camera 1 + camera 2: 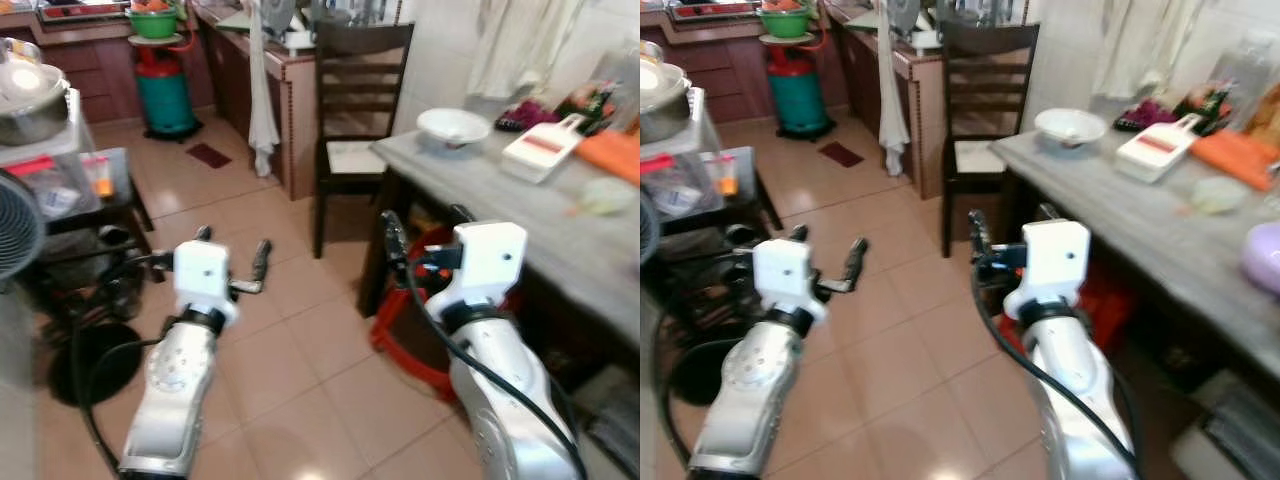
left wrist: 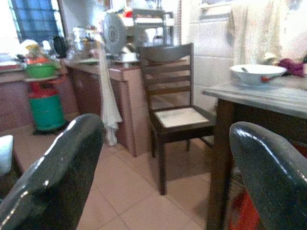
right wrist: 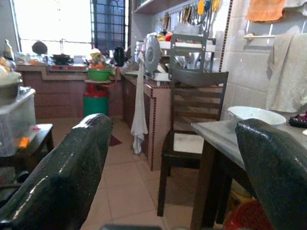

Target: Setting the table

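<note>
- Grey stone-topped table along the right side; near corner edge just ahead of the right gripper, not touching.
- Left gripper with two long black fingers spread apart, empty, held above bare tan floor tiles.
- Right gripper with fingers likewise apart, empty, well above the table's edge, beside a dark wooden table leg.
- One white round bowl at the table's far corner, close to the edge.
- One white flat rectangular box with a red stripe farther in on the table, apart from the bowl.
- One dark wooden slat-back chair beyond the table's end, pale seat facing open floor.
- One red plastic basket under the table, near the right arm.
- One green gas cylinder with a red top against the far cabinets, a green bowl above it.
- Open tiled corridor between the table and a low dark stand on the left.
</note>
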You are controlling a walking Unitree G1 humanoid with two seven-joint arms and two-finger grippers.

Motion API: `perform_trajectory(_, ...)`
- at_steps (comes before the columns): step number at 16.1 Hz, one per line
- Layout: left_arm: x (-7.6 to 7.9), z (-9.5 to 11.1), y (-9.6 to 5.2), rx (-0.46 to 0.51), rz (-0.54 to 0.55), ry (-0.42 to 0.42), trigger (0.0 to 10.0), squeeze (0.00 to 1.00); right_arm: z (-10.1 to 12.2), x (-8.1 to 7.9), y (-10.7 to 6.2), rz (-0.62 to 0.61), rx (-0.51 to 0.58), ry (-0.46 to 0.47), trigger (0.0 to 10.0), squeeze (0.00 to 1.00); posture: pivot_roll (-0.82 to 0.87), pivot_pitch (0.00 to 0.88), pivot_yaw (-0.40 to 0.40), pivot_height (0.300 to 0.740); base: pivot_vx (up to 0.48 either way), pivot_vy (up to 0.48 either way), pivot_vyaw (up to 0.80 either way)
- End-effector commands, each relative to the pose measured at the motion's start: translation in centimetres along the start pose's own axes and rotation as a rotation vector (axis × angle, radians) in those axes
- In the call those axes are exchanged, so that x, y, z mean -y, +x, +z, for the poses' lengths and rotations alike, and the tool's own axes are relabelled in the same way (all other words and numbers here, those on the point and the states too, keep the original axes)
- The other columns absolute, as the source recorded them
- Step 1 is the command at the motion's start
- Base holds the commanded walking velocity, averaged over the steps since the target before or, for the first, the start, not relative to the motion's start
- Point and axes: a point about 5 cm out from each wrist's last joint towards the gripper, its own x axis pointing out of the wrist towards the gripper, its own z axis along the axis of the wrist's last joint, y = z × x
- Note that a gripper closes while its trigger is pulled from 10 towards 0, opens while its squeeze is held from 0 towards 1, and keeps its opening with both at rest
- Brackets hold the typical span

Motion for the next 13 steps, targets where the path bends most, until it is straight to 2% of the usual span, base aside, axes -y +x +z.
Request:
perform_trajectory(1,-0.41,0.08,-0.07,-0.001,0.006,0.022,10.0,0.0,0.43,-0.27,0.01,0.008,0.021,0.019,10.0,0.0,0.0,0.0,-0.041,0.74,0.0,0.255,0.0)
perform_trajectory(4,-0.17,0.14,-0.14,0.007,-0.016,0.029,10.0,0.0,0.36,-0.32,-0.06,0.009,0.019,0.019,10.0,0.0,0.0,0.0,-0.041,0.74,0.0,0.0,0.0)
perform_trajectory(13,0.38,0.05,-0.13,0.001,-0.068,0.022,10.0,0.0,0.21,-0.46,0.05,0.018,0.02,0.021,10.0,0.0,0.0,0.0,-0.041,0.74,0.0,0.0,0.57)
